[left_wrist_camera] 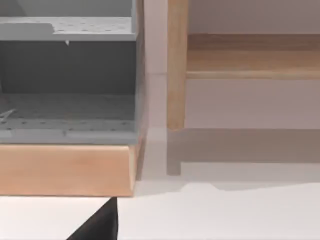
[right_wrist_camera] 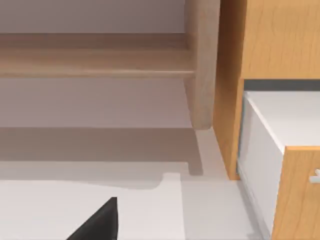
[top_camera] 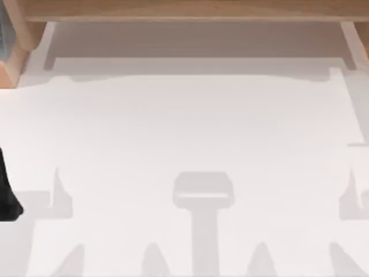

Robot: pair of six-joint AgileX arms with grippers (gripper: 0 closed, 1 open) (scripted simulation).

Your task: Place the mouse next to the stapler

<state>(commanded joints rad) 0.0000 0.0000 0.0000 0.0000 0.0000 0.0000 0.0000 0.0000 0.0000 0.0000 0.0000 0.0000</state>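
Across the top view spread the white table, the largest thing to be seen, crossed near its front edge by grey shadows. Along its far edge ran the wooden shelf, raised on posts, with its own shadow falling on the table just before it. At the shelf's left end, in the left wrist view, stood a wood-framed unit holding grey perforated trays, just beside the shelf's left post. At the shelf's right end, in the right wrist view, stood an orange-wood cabinet close against the shelf's right post, and below it a white drawer-like box with a wooden front.

My left arm showed as a black shape well forward of the shelf, at the table's left edge. A black wedge of the left gripper sat over the white table short of the shelf's left post. A like wedge of the right gripper sat short of the shelf's right post. Whether either tool was released, clenched or grasping something, I could not tell. Where the mouse and the stapler lay relative to the shelf, I could not tell either.
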